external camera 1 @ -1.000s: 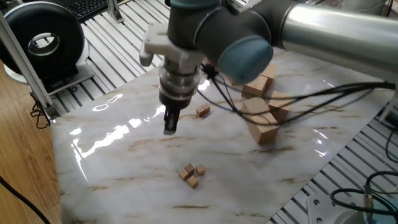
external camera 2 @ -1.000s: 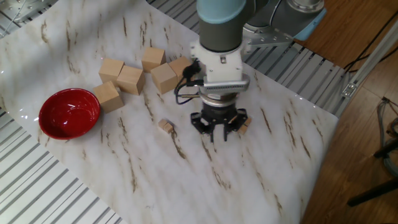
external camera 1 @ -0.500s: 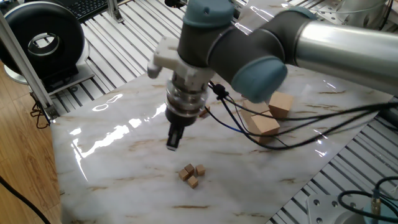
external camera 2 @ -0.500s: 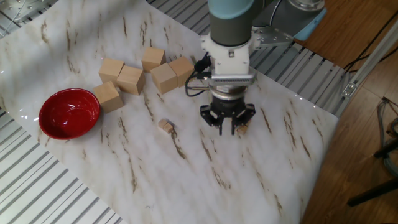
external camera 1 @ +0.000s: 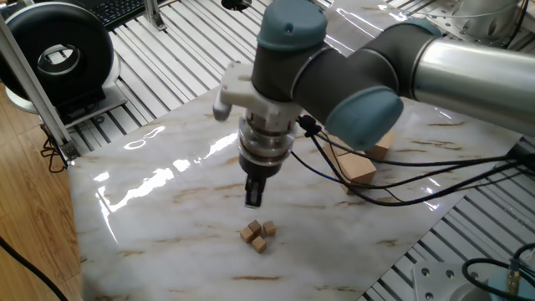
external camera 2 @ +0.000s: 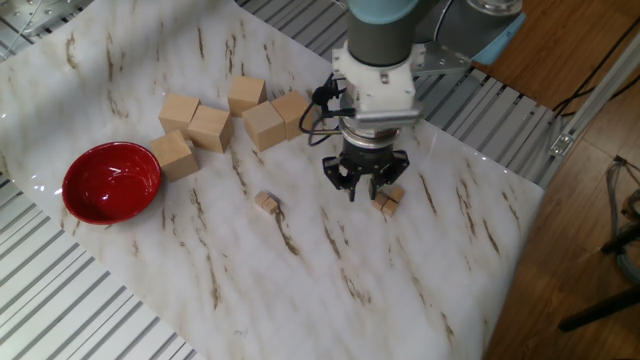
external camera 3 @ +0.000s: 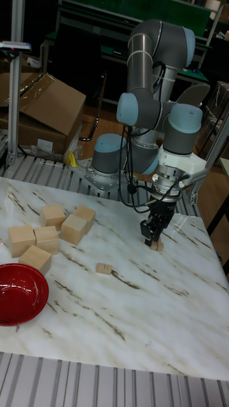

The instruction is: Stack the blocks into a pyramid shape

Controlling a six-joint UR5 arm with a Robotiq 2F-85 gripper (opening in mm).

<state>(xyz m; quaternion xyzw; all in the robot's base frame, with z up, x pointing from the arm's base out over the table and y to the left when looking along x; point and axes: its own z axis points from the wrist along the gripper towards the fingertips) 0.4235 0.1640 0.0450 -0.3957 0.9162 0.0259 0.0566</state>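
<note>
Blocks: you have four tiny cubes (external camera 1: 257, 233) clustered on the marble table (external camera 1: 167, 217), touching or nearly touching one another, near the table's edge on the side away from the red bowl (external camera 2: 111, 182). In the one fixed view they all look to lie flat on the marble, with none stacked on another, though the cluster is too small to be sure. Two more tiny cubes sit together on the marble, well apart from the cluster, between it and the bowl. The gripper (external camera 2: 364, 186) hangs point-down just beside the cluster and above the table; in the other fixed view the cluster (external camera 2: 387, 200) shows right next to the fingertips. The fingers (external camera 1: 254, 191) are partly open with no cube visible between them. In the tall fixed view the gripper (external camera 3: 153, 235) partly hides the cluster, with cubes showing at its tip. Six big blocks (external camera 2: 232, 113) stand grouped at the far side of the marble, near the bowl and well apart from the small cubes.
</note>
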